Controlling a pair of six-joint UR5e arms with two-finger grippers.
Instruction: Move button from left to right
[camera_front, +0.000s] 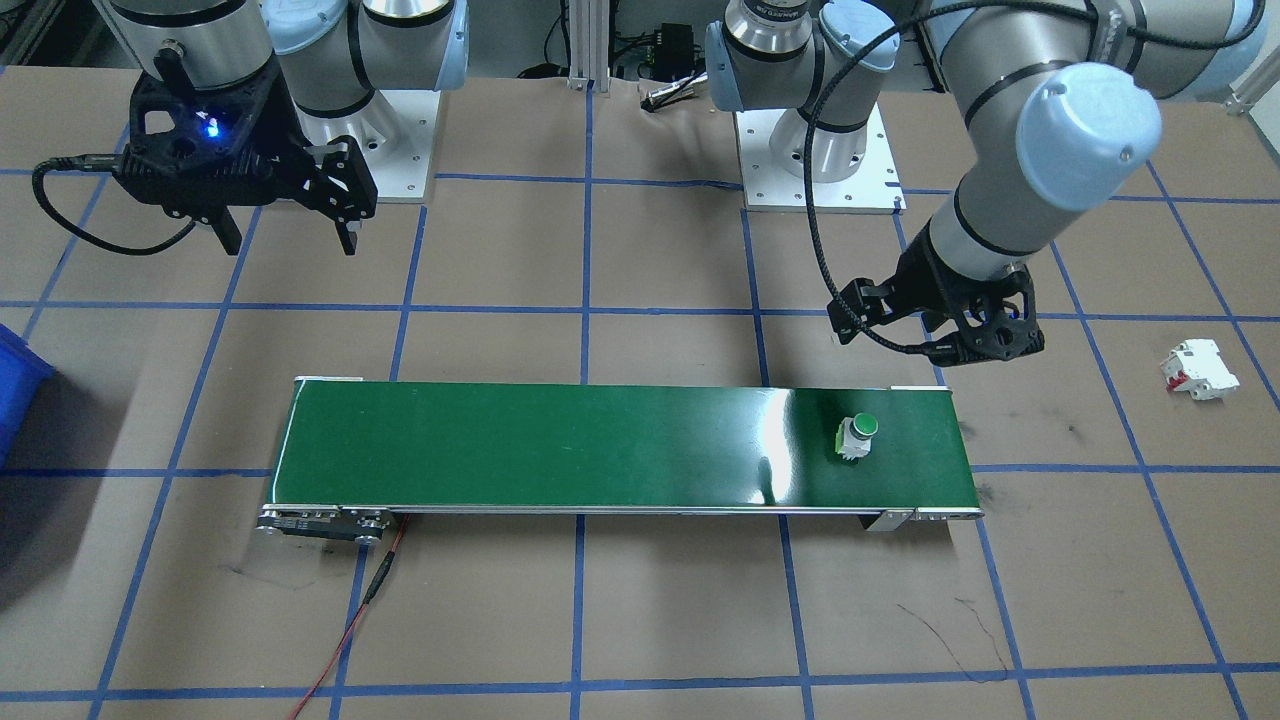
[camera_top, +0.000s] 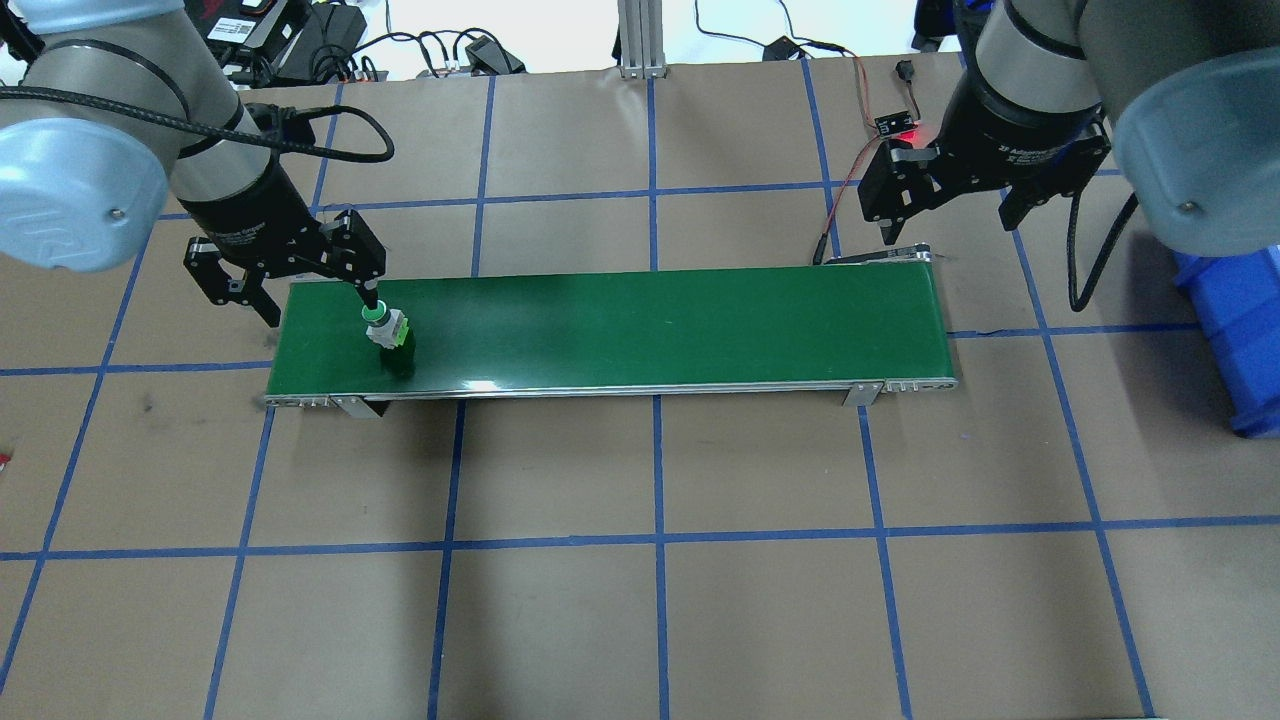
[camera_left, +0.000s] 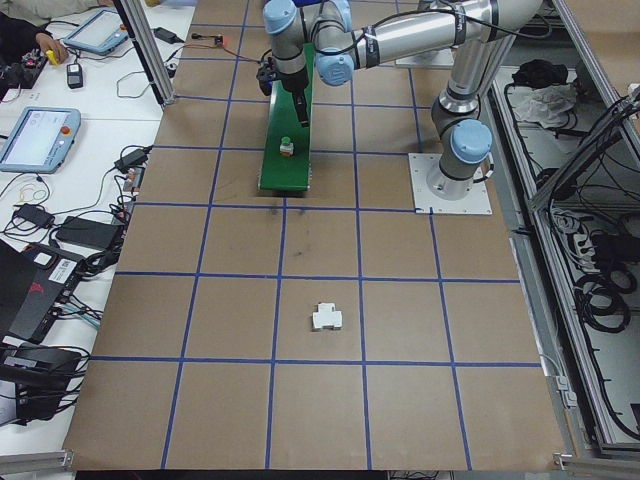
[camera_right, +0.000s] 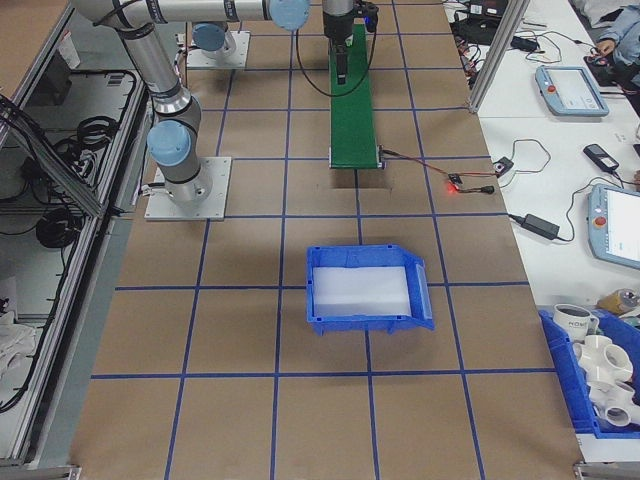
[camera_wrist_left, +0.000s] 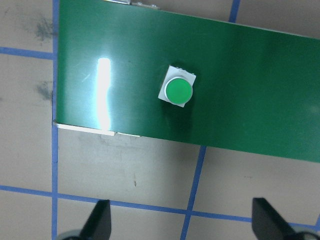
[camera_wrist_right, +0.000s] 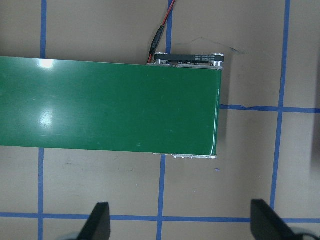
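Observation:
The button (camera_front: 857, 437) (camera_top: 385, 325) (camera_wrist_left: 177, 91), white with a round green cap, stands upright on the green conveyor belt (camera_front: 600, 445) (camera_top: 650, 325) near its end on my left. Over that end, toward the robot's side of the belt, hangs my left gripper (camera_top: 320, 303) (camera_front: 925, 335) (camera_wrist_left: 182, 222), open and holding nothing. In the overhead view one of its fingertips (camera_top: 370, 295) overlaps the button's cap; the front view shows it raised clear of the button. My right gripper (camera_top: 945, 222) (camera_front: 290, 240) (camera_wrist_right: 180, 222) hovers open and empty by the belt's other end (camera_wrist_right: 190, 100).
A white block with red parts (camera_front: 1198, 370) (camera_left: 327, 318) lies on the brown table beyond the belt's left end. A blue bin (camera_top: 1240, 330) (camera_right: 365, 290) sits past the right end. A red wire (camera_front: 350, 630) trails from the belt's motor end.

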